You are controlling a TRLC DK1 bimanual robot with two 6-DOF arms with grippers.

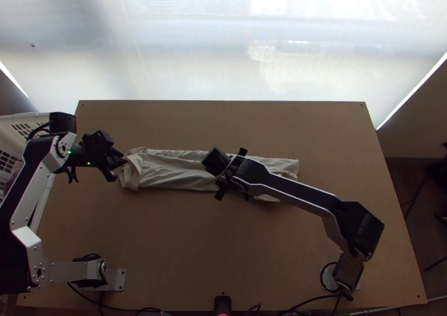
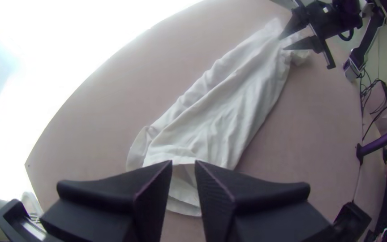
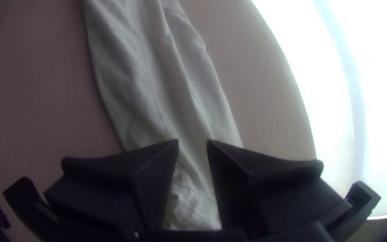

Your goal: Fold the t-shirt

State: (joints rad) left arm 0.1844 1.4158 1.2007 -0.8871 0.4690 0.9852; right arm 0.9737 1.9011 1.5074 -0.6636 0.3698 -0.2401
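Note:
The off-white t-shirt (image 1: 167, 171) lies as a long, narrow folded strip across the table, wrinkled at its ends. My left gripper (image 1: 121, 169) is at the strip's left end; in the left wrist view the left gripper (image 2: 183, 162) stands open, with the shirt's end (image 2: 180, 192) visible between its fingers. Over the strip's middle and right part is my right gripper (image 1: 212, 173), hiding some cloth. In the right wrist view the right gripper (image 3: 192, 141) is open too, with the shirt (image 3: 157, 76) running below and between its fingers.
The wooden table (image 1: 212, 260) has bare surface in front of and behind the shirt. A white basket (image 1: 14, 129) stands beyond its left edge. A small black device (image 1: 223, 303) sits at the near edge, with cables alongside.

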